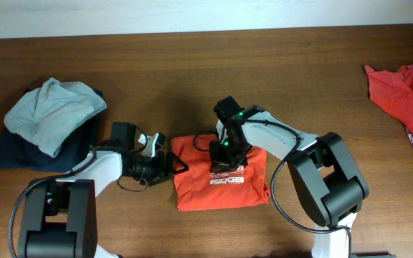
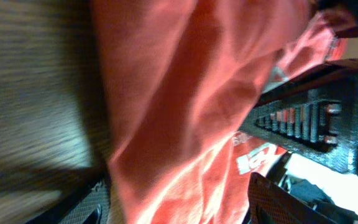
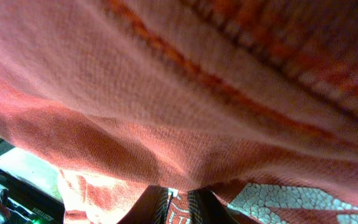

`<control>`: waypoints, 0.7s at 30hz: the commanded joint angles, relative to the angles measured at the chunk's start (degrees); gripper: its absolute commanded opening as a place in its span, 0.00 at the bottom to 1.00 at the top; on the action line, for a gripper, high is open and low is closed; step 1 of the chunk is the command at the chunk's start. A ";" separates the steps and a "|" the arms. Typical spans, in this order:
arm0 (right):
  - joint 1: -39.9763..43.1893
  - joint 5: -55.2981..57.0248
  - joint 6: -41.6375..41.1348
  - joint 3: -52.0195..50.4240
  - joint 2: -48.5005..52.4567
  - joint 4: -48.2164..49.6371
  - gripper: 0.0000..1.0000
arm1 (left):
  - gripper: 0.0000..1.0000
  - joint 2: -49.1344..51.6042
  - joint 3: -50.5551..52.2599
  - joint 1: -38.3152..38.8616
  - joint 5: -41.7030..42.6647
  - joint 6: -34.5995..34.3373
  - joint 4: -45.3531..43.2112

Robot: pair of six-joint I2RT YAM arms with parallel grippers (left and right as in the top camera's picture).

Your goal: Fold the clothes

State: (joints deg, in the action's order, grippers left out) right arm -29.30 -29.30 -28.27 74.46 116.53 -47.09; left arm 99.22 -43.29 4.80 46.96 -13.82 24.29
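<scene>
A folded orange-red T-shirt with white print lies on the table at centre. My left gripper is at the shirt's left edge. In the left wrist view its jaws are wide open, with the shirt cloth between them. My right gripper is on the shirt's upper middle. In the right wrist view its fingers are closed on a fold of the shirt, which fills the view. A second orange-red shirt lies crumpled at the right edge.
A pile of grey and navy clothes sits at the left of the wooden table. The right arm's black finger shows in the left wrist view, close to the shirt.
</scene>
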 commanded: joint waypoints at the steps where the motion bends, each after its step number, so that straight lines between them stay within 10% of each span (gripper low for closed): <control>1: 0.17 0.31 0.52 -0.17 1.70 1.03 0.18 | 0.72 2.27 2.64 0.09 0.33 -1.16 -1.33; 21: 0.17 -1.81 0.52 -0.13 1.70 2.38 0.18 | 0.53 5.14 1.14 2.73 4.76 -11.23 -5.46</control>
State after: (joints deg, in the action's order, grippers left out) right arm -29.23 -30.57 -28.27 74.46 116.66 -45.17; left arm 103.48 -42.46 7.14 53.01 -18.57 21.12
